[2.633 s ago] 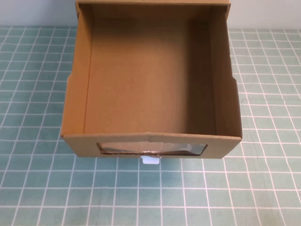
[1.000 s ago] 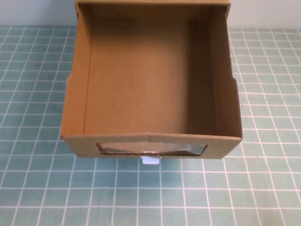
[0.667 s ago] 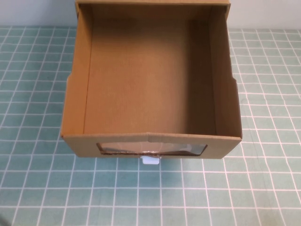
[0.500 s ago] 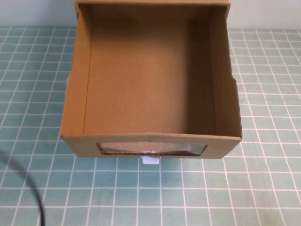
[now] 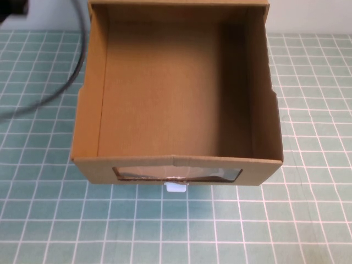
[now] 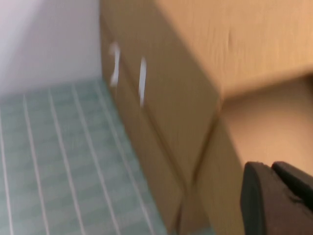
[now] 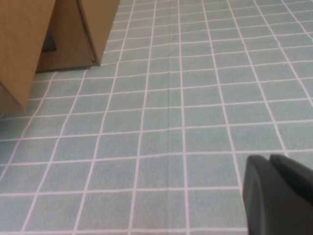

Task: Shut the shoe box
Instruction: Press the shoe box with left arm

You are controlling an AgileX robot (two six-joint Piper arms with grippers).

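High view: looks down on the shoe box [image 5: 170, 93], a brown corrugated-cardboard drawer standing open-topped in the middle of the table [image 5: 308, 220], which is covered in a green mat with a white grid. Shows bare cardboard inside the drawer. Shows, on the near front panel, a wide clear window [image 5: 177, 174] and just below it a small white tab [image 5: 176, 187] touching the panel's lower edge. Shows the far end of the box reaching the top edge of the picture, against a pale wall. Shows, beside the box's left wall, a black cable [image 5: 66, 71] curving down from the far left corner, where a dark piece of the left arm [image 5: 11, 6] sits. Shows neither set of jaws here.

Left wrist view: looks closely and blurrily along a cardboard side of the shoe box [image 6: 166, 98], with two short white marks [image 6: 142, 81] on it and the green grid table [image 6: 58, 161] beside it. Catches the left gripper [image 6: 274, 191] only as a dark shape near the box, not clearly touching it; released or clenched, cannot tell.

Right wrist view: looks mostly across open table [image 7: 186, 122], with a corner of the shoe box [image 7: 24, 44] well apart from the gripper. Catches the right gripper [image 7: 274, 188] as a dark shape above the mat, holding nothing visible; released or clenched, cannot tell.
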